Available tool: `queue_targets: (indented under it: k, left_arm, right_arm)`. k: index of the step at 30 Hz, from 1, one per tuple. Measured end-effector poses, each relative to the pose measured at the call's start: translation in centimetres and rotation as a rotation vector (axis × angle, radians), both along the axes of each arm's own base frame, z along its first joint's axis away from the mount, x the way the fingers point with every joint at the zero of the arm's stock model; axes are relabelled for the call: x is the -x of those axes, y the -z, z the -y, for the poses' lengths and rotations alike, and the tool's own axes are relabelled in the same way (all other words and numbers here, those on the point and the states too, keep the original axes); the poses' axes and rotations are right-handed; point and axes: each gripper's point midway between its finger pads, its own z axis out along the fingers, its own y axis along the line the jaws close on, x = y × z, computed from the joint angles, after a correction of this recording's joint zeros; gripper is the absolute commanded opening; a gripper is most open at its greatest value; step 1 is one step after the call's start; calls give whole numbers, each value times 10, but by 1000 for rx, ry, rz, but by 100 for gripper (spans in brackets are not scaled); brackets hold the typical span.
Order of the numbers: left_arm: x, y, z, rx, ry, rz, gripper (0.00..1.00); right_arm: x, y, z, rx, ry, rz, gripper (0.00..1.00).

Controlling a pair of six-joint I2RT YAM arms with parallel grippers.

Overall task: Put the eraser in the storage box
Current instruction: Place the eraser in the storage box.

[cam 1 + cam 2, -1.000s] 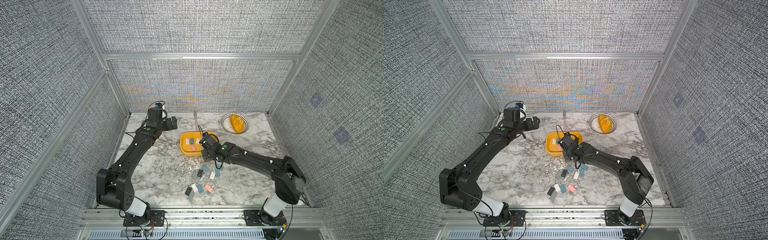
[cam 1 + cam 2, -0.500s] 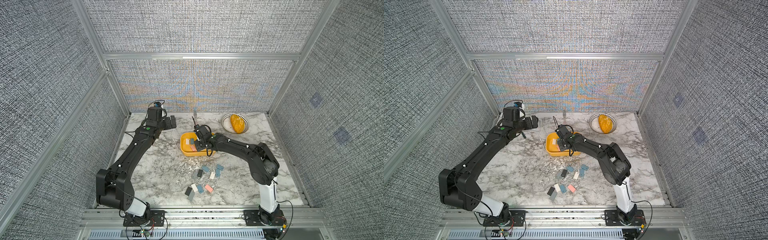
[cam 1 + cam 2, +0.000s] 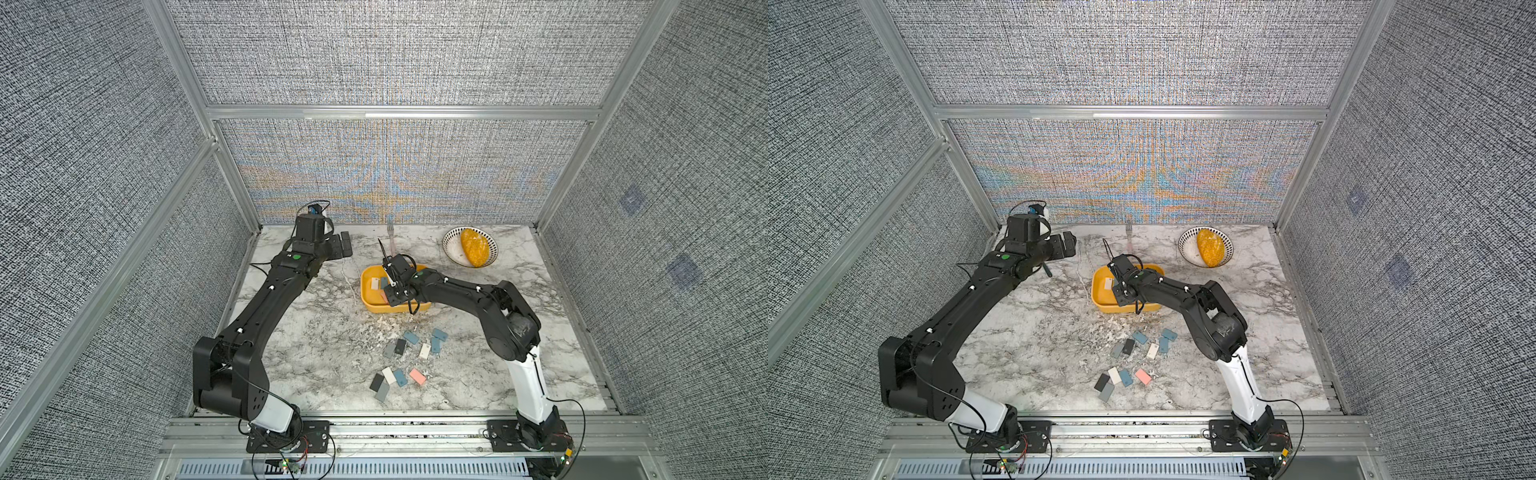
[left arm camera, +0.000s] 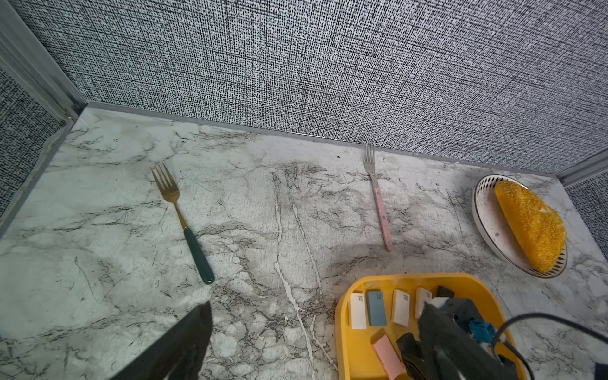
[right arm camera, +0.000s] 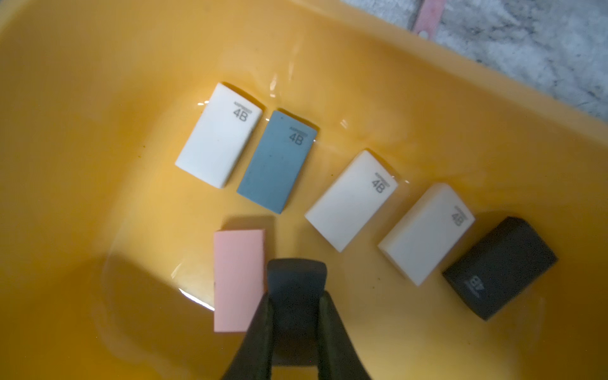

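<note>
The right claw (image 5: 296,306) is closed on a dark grey eraser (image 5: 296,279), pinched between its two fingers (image 5: 260,332) inside the yellow storage box (image 5: 98,98). The dark grey eraser sits low over the box floor, just beside a pink eraser (image 5: 238,279) that lies flat. Whether it touches the floor I cannot tell.

Farther along the floor lie a white eraser (image 5: 218,135) and a blue-grey eraser (image 5: 278,161) side by side. Next come two more white ones and a black eraser (image 5: 500,266) (the printed ones read 4B), all apart from the claw.

In a top view the left claw (image 3: 341,246) stands with its jaws apart above the bench (image 3: 316,340) near the far left corner, well apart from the box and holding nothing.

A scatter of loose erasers (image 3: 405,359) lies on the bench in front of the box. A white bowl (image 3: 452,249) with a dark-patterned rim holds an orange loaf-shaped thing (image 3: 473,249) near the far right corner.

The left wrist view shows a pink-handled fork (image 4: 381,210) between the box and the back wall. It also shows a green-handled fork (image 4: 194,243) off to one side.
</note>
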Motion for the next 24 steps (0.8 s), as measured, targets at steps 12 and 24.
queue_targets:
  k: [12, 24]
  left_arm:
    - [0, 0, 0, -3, 2, -1, 100]
    - [0, 1, 0, -4, 2, -2, 100]
  right_arm:
    - [-5, 7, -4, 4, -3, -3, 25]
    - [-6, 8, -1, 21, 8, -2, 39]
